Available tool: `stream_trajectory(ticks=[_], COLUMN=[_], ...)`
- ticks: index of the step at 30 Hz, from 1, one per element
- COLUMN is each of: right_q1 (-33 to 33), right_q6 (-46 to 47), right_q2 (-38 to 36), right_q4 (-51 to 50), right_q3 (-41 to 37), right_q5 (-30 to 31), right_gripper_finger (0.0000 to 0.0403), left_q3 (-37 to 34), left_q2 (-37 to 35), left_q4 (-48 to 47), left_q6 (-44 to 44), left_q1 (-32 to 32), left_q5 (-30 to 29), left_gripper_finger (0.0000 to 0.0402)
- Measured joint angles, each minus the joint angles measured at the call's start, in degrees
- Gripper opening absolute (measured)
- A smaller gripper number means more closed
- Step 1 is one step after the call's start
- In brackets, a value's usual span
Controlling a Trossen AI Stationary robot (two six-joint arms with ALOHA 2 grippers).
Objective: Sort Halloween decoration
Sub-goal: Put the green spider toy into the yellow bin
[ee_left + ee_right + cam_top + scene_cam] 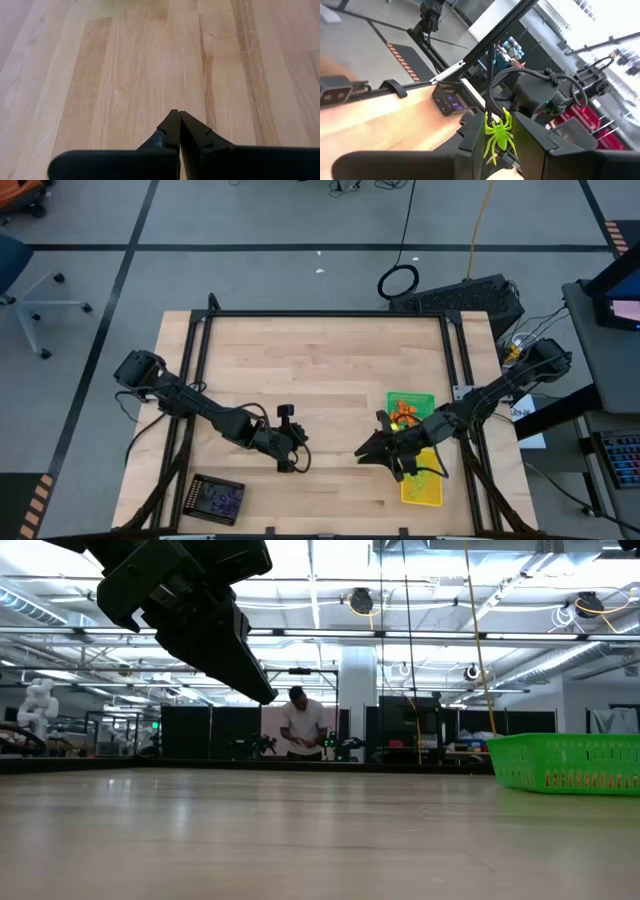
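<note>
Lime-green plastic spider (497,134), pinched by thin legs in the right end effector (496,145) beside the yellow tray (422,490), may slip out; left end effector (178,131) pressed together.

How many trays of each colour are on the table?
Green tray: 1
Yellow tray: 1
Total: 2 trays
</note>
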Motion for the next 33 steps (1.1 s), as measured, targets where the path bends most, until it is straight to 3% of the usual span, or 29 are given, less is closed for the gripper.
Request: stream_trajectory(ticks=[11, 21, 33], right_q1=[0.0, 0.0, 0.0], right_q6=[-8.1, -8.2, 14.6], right_q2=[0.0, 0.0, 0.0], right_q4=[0.0, 0.0, 0.0], right_q3=[0.0, 0.0, 0.0], right_q5=[0.0, 0.0, -0.1], right_gripper_finger=[0.0084, 0.0084, 0.0084], left_q3=[0.0, 0.0, 0.0], left_q2=[0.0, 0.0, 0.0], left_q4=[0.0, 0.0, 0.0], left_q6=[0.0, 0.0, 0.0], left_q1=[0.0, 0.0, 0.0], left_q5=[0.0, 0.0, 0.0], left_gripper_finger=[0.0004, 0.0004, 0.0004])
